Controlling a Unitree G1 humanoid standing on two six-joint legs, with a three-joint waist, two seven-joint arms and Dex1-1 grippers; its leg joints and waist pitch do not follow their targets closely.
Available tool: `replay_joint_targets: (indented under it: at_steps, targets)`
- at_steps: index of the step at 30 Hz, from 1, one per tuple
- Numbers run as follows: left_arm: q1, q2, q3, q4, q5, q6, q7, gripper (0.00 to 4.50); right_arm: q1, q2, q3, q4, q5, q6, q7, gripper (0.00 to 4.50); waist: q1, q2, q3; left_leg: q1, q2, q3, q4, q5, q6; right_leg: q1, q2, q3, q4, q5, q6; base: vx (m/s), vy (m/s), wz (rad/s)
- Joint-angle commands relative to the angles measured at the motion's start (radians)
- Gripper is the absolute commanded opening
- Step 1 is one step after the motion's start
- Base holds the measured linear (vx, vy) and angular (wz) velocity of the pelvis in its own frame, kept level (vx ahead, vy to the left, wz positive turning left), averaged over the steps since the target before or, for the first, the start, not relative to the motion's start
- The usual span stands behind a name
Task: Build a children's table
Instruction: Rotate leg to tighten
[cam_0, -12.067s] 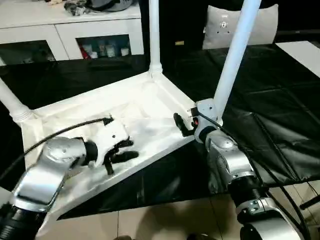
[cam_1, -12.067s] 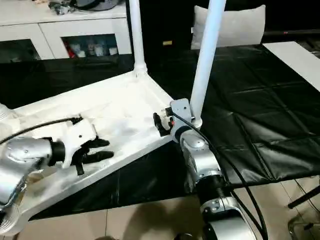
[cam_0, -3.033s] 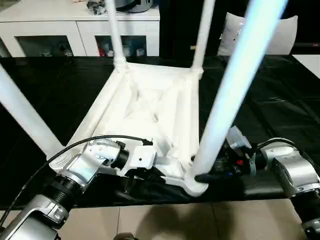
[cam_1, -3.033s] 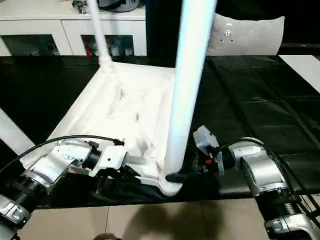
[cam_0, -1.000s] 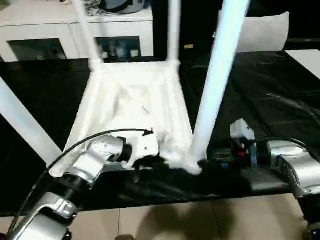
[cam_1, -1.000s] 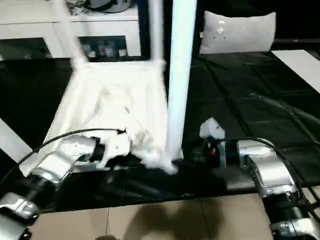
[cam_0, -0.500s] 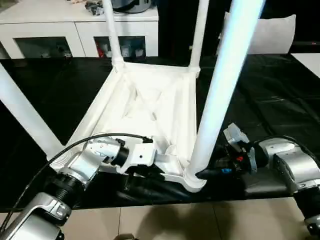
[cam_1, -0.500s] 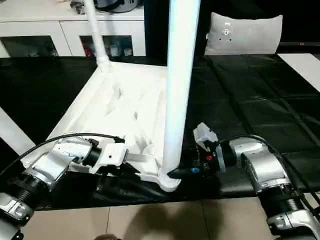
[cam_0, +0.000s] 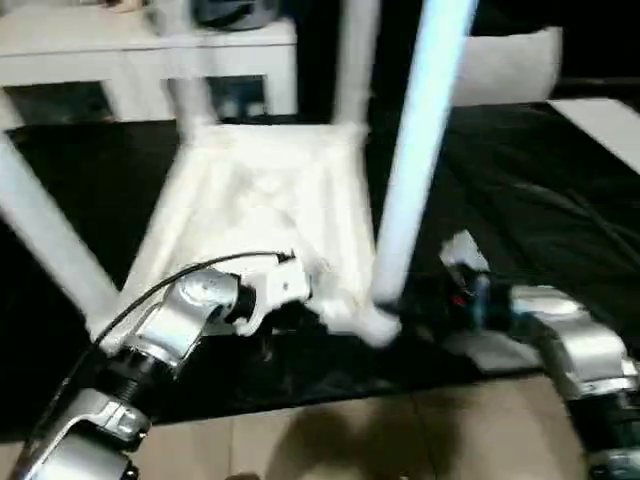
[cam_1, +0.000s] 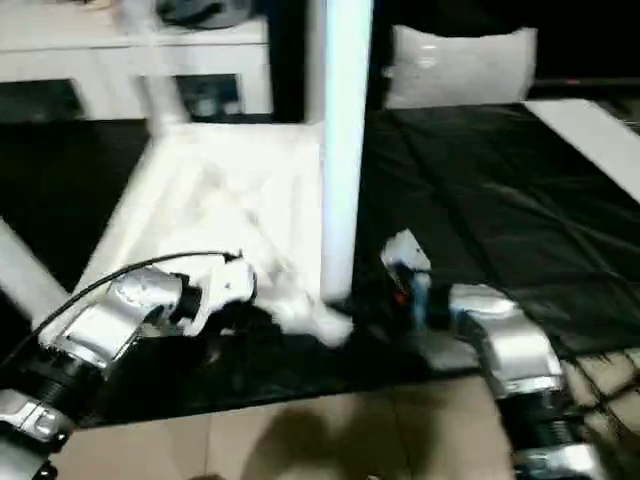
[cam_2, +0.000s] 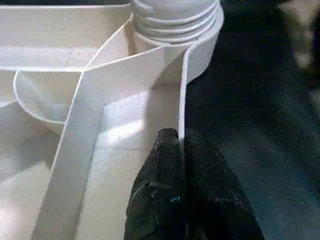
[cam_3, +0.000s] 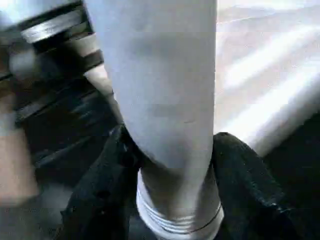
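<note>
- Children's table (cam_0: 265, 200) upside down on black worktop (cam_0: 560, 190), underside up, near corner w/ both hands.
- Left hand (cam_2: 182, 150) pinches thin rim wall by the corner socket.
- Right hand (cam_3: 170, 150) clasps nearest leg (cam_0: 415, 150) just above its base, fingers (cam_3: 250, 195) either side.
- 4 legs, long axes upright, pointing up.

— What stands in your way?
— The near leg (cam_0: 410, 170) rises between my grippers; my right gripper (cam_3: 167, 165) straddles it.
— Any free room?
— Bare black sheet (cam_0: 540, 200) on my right; the ribbed underside (cam_0: 265, 200) between the legs.
</note>
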Motion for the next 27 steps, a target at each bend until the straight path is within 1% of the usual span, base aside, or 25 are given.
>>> replay_joint_targets:
  at_steps: [1, 2, 3, 4, 5, 6, 7, 8, 9, 10, 11, 12, 13, 14, 15, 16, 17, 18, 19, 20, 22, 23, 24, 26, 27]
  targets:
    - [-0.007, -0.047, -0.016, -0.046, -0.019, 0.020, 0.041, 0.00, -0.013, 0.031, 0.053, -0.018, -0.028, 0.027, -0.069, 1.93, 0.000, -0.012, -0.039, -0.014, 0.021, -0.017, -0.083, -0.273, 0.009, 0.050, -0.056, 0.032, -0.100, -0.580, -0.055, 0.000, 0.000, 0.00]
    - [-0.015, -0.071, -0.006, -0.040, -0.014, 0.042, 0.081, 0.00, -0.017, 0.061, 0.045, -0.010, -0.054, 0.036, -0.141, 1.93, -0.008, -0.015, -0.040, -0.008, 0.021, -0.014, -0.080, -0.275, 0.019, 0.045, -0.055, 0.034, -0.103, -0.574, -0.056, 0.000, 0.000, 0.00]
    - [-0.026, -0.109, 0.005, -0.027, 0.003, 0.063, 0.146, 0.00, -0.022, 0.111, 0.023, 0.000, -0.071, 0.047, -0.245, 1.93, -0.013, -0.013, -0.041, -0.009, 0.022, -0.012, -0.080, -0.264, 0.025, 0.044, -0.054, 0.036, -0.103, -0.548, -0.068, 0.000, 0.000, 0.00]
    - [-0.028, -0.112, 0.005, -0.025, 0.004, 0.064, 0.151, 0.00, -0.023, 0.115, 0.021, 0.001, -0.073, 0.046, -0.253, 1.93, -0.013, -0.010, -0.041, -0.008, 0.023, -0.014, -0.081, -0.266, 0.024, 0.041, -0.054, 0.035, -0.103, -0.540, -0.074, 0.000, 0.000, 0.00]
    - [-0.044, -0.171, 0.018, -0.004, 0.022, 0.085, 0.242, 0.00, -0.032, 0.185, -0.010, 0.026, -0.083, 0.042, -0.389, 1.93, -0.018, -0.012, -0.041, -0.009, 0.023, -0.012, -0.082, -0.266, 0.026, 0.043, -0.053, 0.035, -0.103, -0.528, -0.076, 0.000, 0.000, 0.00]
    - [-0.045, -0.175, 0.019, -0.003, 0.023, 0.086, 0.248, 0.00, -0.032, 0.190, -0.013, 0.028, -0.083, 0.042, -0.397, 1.93, -0.019, -0.012, -0.041, -0.006, 0.022, -0.012, -0.082, -0.264, 0.024, 0.039, -0.053, 0.038, -0.103, -0.515, -0.084, 0.000, 0.000, 0.00]
    - [-0.049, -0.194, 0.022, 0.001, 0.028, 0.092, 0.275, 0.00, -0.034, 0.213, -0.025, 0.037, -0.078, 0.042, -0.436, 1.93, -0.020, -0.012, -0.041, -0.008, 0.023, -0.012, -0.082, -0.265, 0.025, 0.040, -0.053, 0.038, -0.101, -0.510, -0.084, 0.000, 0.000, 0.00]
    - [-0.050, -0.210, 0.022, -0.001, 0.030, 0.099, 0.291, 0.00, -0.032, 0.227, -0.029, 0.039, -0.078, 0.029, -0.453, 2.27, -0.018, -0.012, -0.043, -0.007, 0.023, -0.012, -0.082, -0.255, 0.030, 0.041, -0.054, 0.040, -0.099, -0.489, -0.090, 0.000, 0.000, 0.00]
    - [-0.048, -0.217, 0.016, -0.005, 0.036, 0.098, 0.295, 0.00, -0.025, 0.234, -0.025, 0.033, -0.086, 0.007, -0.459, 2.47, -0.016, -0.006, -0.046, -0.007, 0.025, -0.011, -0.081, -0.238, 0.037, 0.042, -0.054, 0.044, -0.095, -0.450, -0.100, 0.000, 0.000, 0.00]
    - [-0.048, -0.216, 0.014, -0.006, 0.037, 0.097, 0.294, 0.00, -0.023, 0.235, -0.025, 0.032, -0.088, -0.001, -0.460, 2.61, -0.015, -0.008, -0.047, -0.007, 0.025, -0.009, -0.080, -0.230, 0.039, 0.042, -0.054, 0.045, -0.094, -0.428, -0.106, 0.000, 0.000, 0.00]
    - [-0.044, -0.209, 0.006, -0.012, 0.043, 0.094, 0.288, 0.00, -0.019, 0.244, -0.041, 0.032, -0.085, -0.038, -0.471, 2.61, -0.014, -0.011, -0.048, -0.012, 0.025, -0.008, -0.080, -0.209, 0.048, 0.047, -0.054, 0.046, -0.088, -0.387, -0.119, 0.000, 0.000, 0.00]
    - [-0.043, -0.204, 0.004, -0.014, 0.046, 0.090, 0.288, 0.00, -0.017, 0.249, -0.051, 0.029, -0.077, -0.037, -0.471, 2.64, -0.011, -0.010, -0.050, -0.010, 0.025, -0.005, -0.078, -0.189, 0.056, 0.047, -0.055, 0.048, -0.085, -0.352, -0.130, 0.000, 0.000, 0.00]
    - [-0.043, -0.200, 0.005, -0.011, 0.049, 0.081, 0.291, 0.00, -0.015, 0.250, -0.057, 0.024, -0.065, -0.038, -0.459, 2.64, -0.010, -0.010, -0.051, -0.012, 0.025, -0.006, -0.077, -0.174, 0.060, 0.050, -0.055, 0.049, -0.081, -0.328, -0.139, 0.000, 0.000, 0.00]
    - [-0.044, -0.198, 0.005, -0.010, 0.050, 0.078, 0.292, 0.00, -0.014, 0.250, -0.059, 0.023, -0.061, -0.038, -0.455, 2.98, -0.005, -0.005, -0.055, -0.012, 0.026, -0.005, -0.075, -0.143, 0.067, 0.053, -0.053, 0.049, -0.076, -0.273, -0.155, 0.000, 0.000, 0.00]
    - [-0.040, -0.178, 0.002, -0.004, 0.060, 0.048, 0.279, 0.00, -0.005, 0.229, -0.056, 0.005, -0.050, -0.049, -0.413, 3.05, -0.002, -0.003, -0.055, -0.014, 0.025, -0.004, -0.074, -0.127, 0.074, 0.056, -0.052, 0.048, -0.071, -0.239, -0.169, 0.000, 0.000, 0.00]
    - [-0.036, -0.164, 0.000, -0.003, 0.064, 0.032, 0.266, 0.00, -0.001, 0.209, -0.055, 0.000, -0.046, -0.059, -0.382, 3.03, 0.000, -0.005, -0.055, -0.015, 0.025, -0.004, -0.074, -0.131, 0.077, 0.057, -0.053, 0.048, -0.072, -0.238, -0.171, 0.000, 0.000, 0.00]
    - [-0.033, -0.152, -0.002, -0.002, 0.068, 0.019, 0.254, 0.00, 0.001, 0.188, -0.054, -0.003, -0.042, -0.068, -0.354, 3.08, 0.002, -0.004, -0.057, -0.016, 0.025, -0.004, -0.072, -0.127, 0.084, 0.060, -0.054, 0.048, -0.069, -0.227, -0.174, 0.000, 0.000, 0.00]
    - [-0.031, -0.144, -0.003, -0.002, 0.068, 0.007, 0.245, 0.00, 0.002, 0.173, -0.055, -0.004, -0.035, -0.071, -0.335, 3.23, 0.003, -0.002, -0.056, -0.016, 0.026, -0.003, -0.072, -0.122, 0.090, 0.059, -0.055, 0.048, -0.069, -0.220, -0.178, 0.000, 0.000, 0.00]
    - [-0.028, -0.136, -0.004, -0.003, 0.065, -0.006, 0.232, 0.00, 0.000, 0.157, -0.059, -0.002, -0.030, -0.079, -0.317, 3.40, 0.003, -0.002, -0.056, -0.016, 0.026, -0.003, -0.071, -0.120, 0.091, 0.060, -0.054, 0.048, -0.068, -0.216, -0.181, 0.000, 0.000, 0.00]
    - [-0.027, -0.133, -0.004, -0.004, 0.064, -0.011, 0.227, 0.00, 0.000, 0.151, -0.061, -0.001, -0.028, -0.082, -0.312, 3.48, 0.002, -0.003, -0.057, -0.016, 0.027, -0.003, -0.071, -0.116, 0.094, 0.060, -0.053, 0.048, -0.066, -0.208, -0.186, 0.000, 0.000, 0.00]
    - [-0.018, -0.106, -0.012, -0.013, 0.055, -0.043, 0.182, 0.00, -0.013, 0.110, -0.081, 0.018, -0.017, -0.106, -0.271, 3.56, 0.002, -0.002, -0.055, -0.016, 0.027, -0.002, -0.071, -0.122, 0.094, 0.059, -0.053, 0.047, -0.067, -0.218, -0.188, 0.000, 0.000, 0.00]
    - [-0.013, -0.092, -0.017, -0.018, 0.050, -0.056, 0.156, 0.00, -0.018, 0.083, -0.083, 0.029, -0.015, -0.113, -0.237, 3.68, 0.003, -0.005, -0.057, -0.015, 0.027, -0.002, -0.071, -0.128, 0.094, 0.061, -0.054, 0.047, -0.068, -0.228, -0.186, 0.000, 0.000, 0.00]
    - [-0.013, -0.092, -0.017, -0.018, 0.050, -0.056, 0.156, 0.00, -0.018, 0.083, -0.083, 0.029, -0.015, -0.113, -0.237, 3.80, 0.005, -0.002, -0.057, -0.014, 0.030, -0.003, -0.071, -0.125, 0.093, 0.060, -0.056, 0.048, -0.066, -0.227, -0.190, 0.000, 0.000, 0.00]
    - [-0.006, -0.047, -0.041, -0.023, 0.039, -0.112, 0.077, 0.00, -0.025, -0.009, -0.059, 0.039, -0.001, -0.116, -0.082, 3.98, 0.009, -0.002, -0.058, -0.011, 0.029, -0.001, -0.068, -0.131, 0.099, 0.059, -0.054, 0.048, -0.066, -0.222, -0.197, 0.000, 0.000, 0.00]
    - [-0.006, -0.043, -0.044, -0.022, 0.040, -0.118, 0.070, 0.00, -0.024, -0.018, -0.055, 0.039, 0.000, -0.115, -0.067, 3.98, 0.011, -0.003, -0.057, -0.011, 0.030, -0.001, -0.068, -0.132, 0.103, 0.058, -0.054, 0.048, -0.066, -0.222, -0.199, 0.000, 0.000, 0.00]
